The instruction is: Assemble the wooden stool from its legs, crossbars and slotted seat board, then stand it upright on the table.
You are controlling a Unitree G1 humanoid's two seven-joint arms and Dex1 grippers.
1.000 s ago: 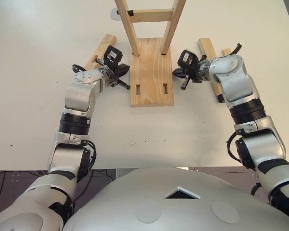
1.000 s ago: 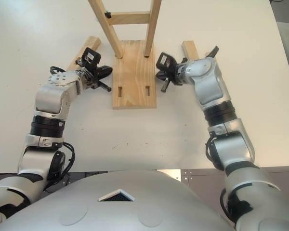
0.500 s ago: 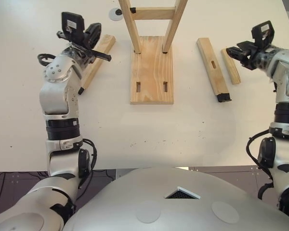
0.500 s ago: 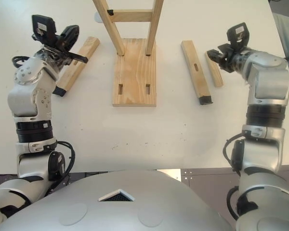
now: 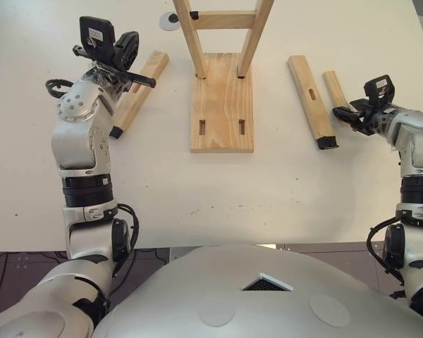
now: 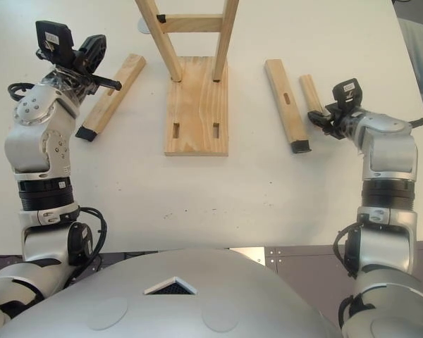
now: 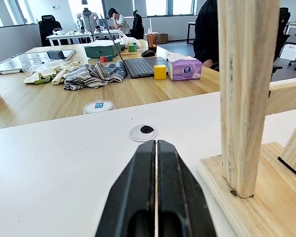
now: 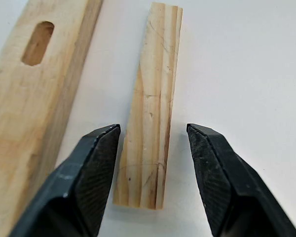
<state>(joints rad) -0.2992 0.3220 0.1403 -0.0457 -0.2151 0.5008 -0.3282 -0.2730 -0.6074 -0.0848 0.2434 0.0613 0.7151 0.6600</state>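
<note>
Grabbing the short crossbar (image 8: 150, 103) looked to be the step in hand. The crossbar was lying flat on the table (image 5: 303, 183), out on the right side, just beside a longer slotted leg (image 5: 311, 101) and kept apart from it by a thin gap. The right gripper (image 8: 153, 129) was still moving over the crossbar's near end with its fingers about half open, one on each side of the wood. Nothing was gripped yet and no contact could be seen.

To get it done well, the gripper would probably need to be pushed a bit further along the stick before being closed, since a pinch right at the tip is likely to let the piece swing. The inner finger's tip seemed to be hanging over the gap beside the slotted leg, so on a careless drop that leg could get nudged or pinched too. That finger should be kept lined up with the gap. Even pressure on the two long sides and then a straight lift would likely be safest.

Further in, the seat board (image 5: 222, 105) was lying mid-table with two standing legs (image 5: 189, 39) and a cross rail (image 5: 222, 21) set in its far slots, the two near slots left unfilled. On the left, a spare leg (image 5: 137, 95) was lying flat. The left gripper (image 7: 156, 145) was held above the table near it, fingers pressed tight together around nothing.
</note>
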